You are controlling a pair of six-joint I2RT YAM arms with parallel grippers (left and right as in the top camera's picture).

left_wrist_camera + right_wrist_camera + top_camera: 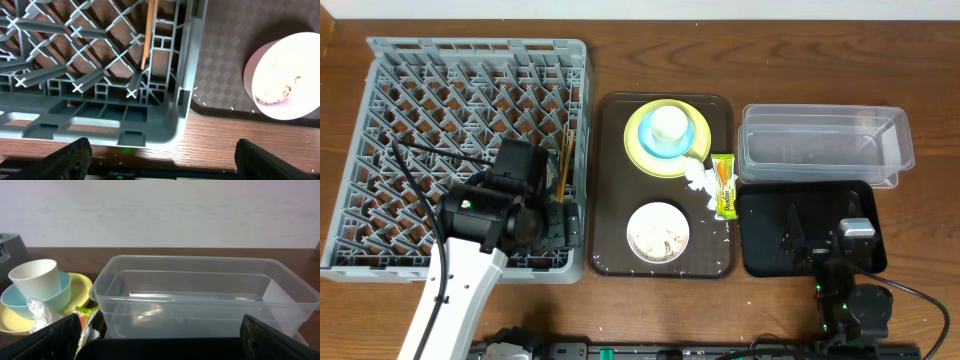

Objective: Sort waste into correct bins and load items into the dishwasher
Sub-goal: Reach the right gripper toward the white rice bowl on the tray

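**Chopsticks in rack; both grippers open and empty**

Reference landmark: dark brown serving tray (612,200), mid-table. Sides as seen in the overhead view.

- Grey dish rack (380,150): just left of the tray, edges nearly touching. Pair of wooden chopsticks (566,155) lies in the rack along the side nearest the tray.
- Left gripper (162,150): hangs over the rack's near corner, the one beside the tray. Fingers spread wide, nothing between them.
- On the tray, far half: yellow plate (638,150), with the light blue small bowl (688,140) on it and the white cup (670,123) standing upright in the bowl.
- On the tray, near half: white bowl (658,232), with whitish-beige crumbs (660,240) inside. A few specks lie loose on the tray surface beside it.
- On the tray, right edge: crumpled white tissue (698,176), touching the plate rim. The green-and-orange snack wrapper (723,186) is just beside the tissue.
- Clear plastic tub (820,145): right of the tray, level with its far half, no waste visible inside.
- Black tray (760,250): right of the serving tray, level with its near half.
- Right gripper (160,330): over the black tray, pointing at the tub. Fingers wide apart, holding nothing.
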